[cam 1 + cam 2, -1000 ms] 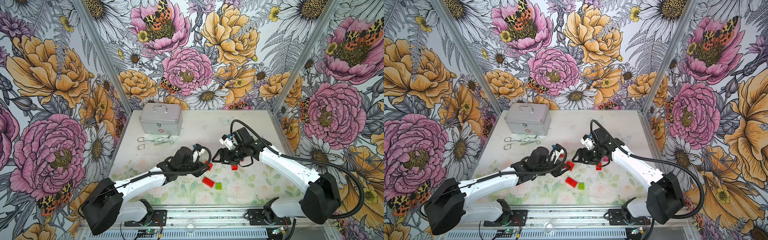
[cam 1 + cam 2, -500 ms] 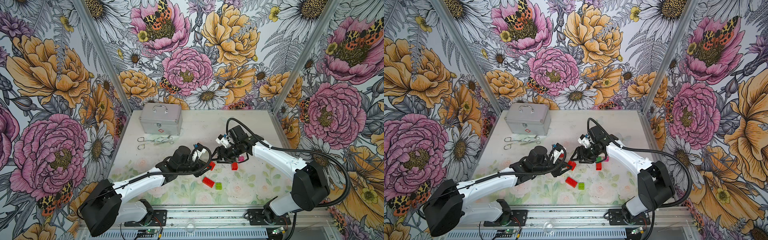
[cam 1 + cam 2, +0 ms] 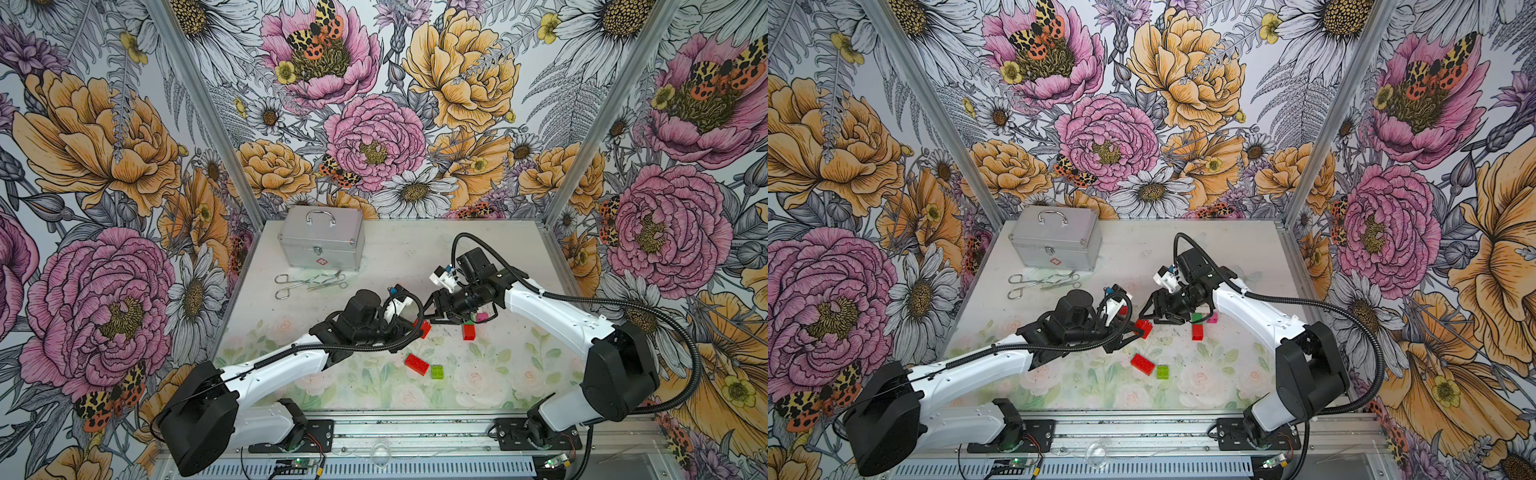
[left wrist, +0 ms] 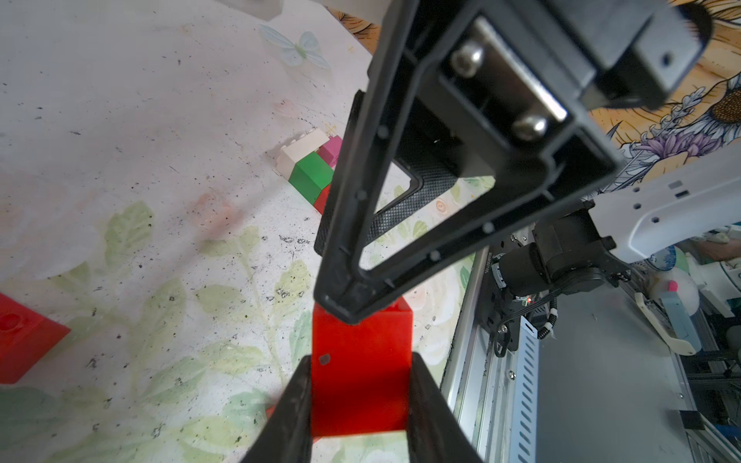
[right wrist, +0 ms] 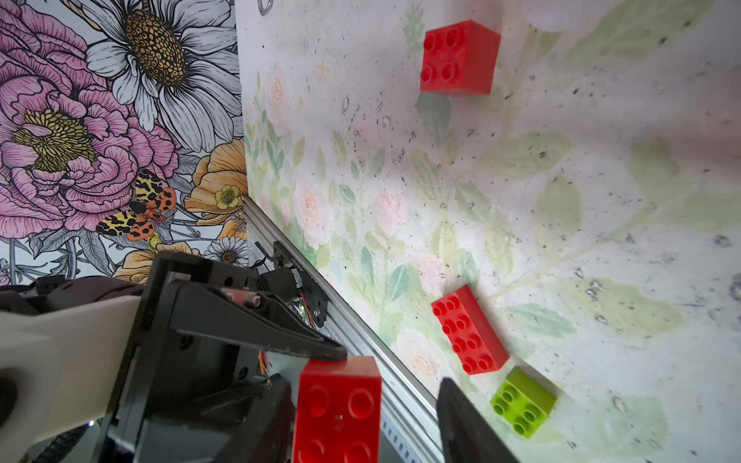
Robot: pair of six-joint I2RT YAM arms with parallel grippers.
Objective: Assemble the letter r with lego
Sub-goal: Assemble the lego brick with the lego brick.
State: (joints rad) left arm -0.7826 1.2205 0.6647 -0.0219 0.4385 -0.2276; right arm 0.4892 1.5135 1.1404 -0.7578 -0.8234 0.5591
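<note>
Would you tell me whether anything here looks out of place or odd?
The steel tools lie crossed and askew before the silver case, unrelated to the bricks; the tabletop is speckled with dark marks. Nothing looks spilled.

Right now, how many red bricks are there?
3. Held brick in the left jaws; square brick by the dark green brick; long brick beside the lime brick. Arms may hide more.
</note>
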